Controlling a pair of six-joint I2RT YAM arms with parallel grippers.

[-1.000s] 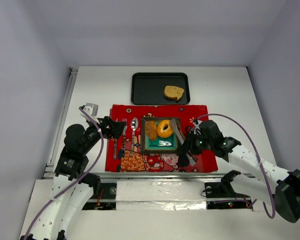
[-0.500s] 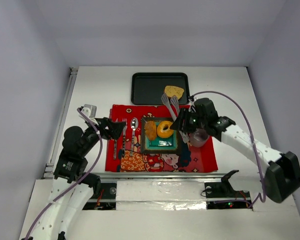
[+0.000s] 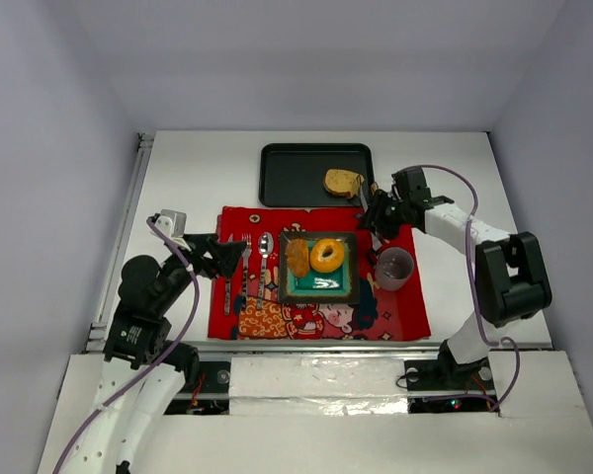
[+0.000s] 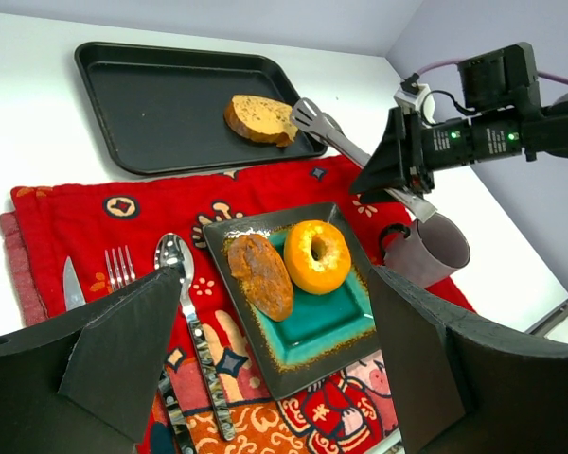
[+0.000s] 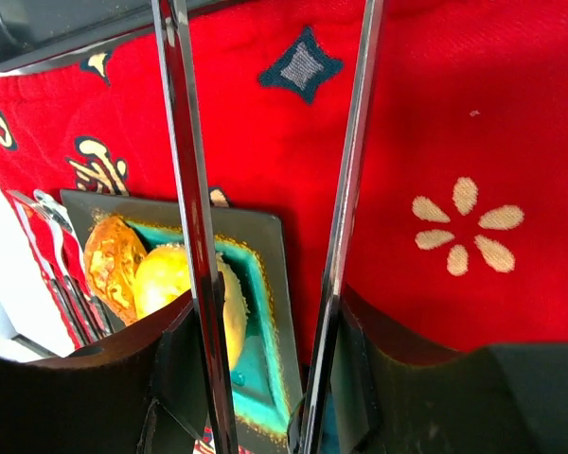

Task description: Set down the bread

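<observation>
While the left fingers [image 4: 123,350] hang wide apart and empty over the red cloth [image 3: 242,296], out of the way, the roll [image 3: 298,257] and doughnut [image 3: 326,255] sit side by side on the plate [image 3: 321,286]. Farther back the toast [image 3: 343,182] lies alone on the black tray [image 3: 296,173], and the right fingers [image 5: 426,407] pinch the tongs [image 4: 346,147], tips spread just beside it, probably lining up that pick.

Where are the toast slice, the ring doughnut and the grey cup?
toast slice [image 3: 344,182]: top view, middle of its upper face.
ring doughnut [image 4: 314,281]: left wrist view, near side of the ring.
grey cup [image 4: 409,267]: left wrist view, outer wall.
</observation>
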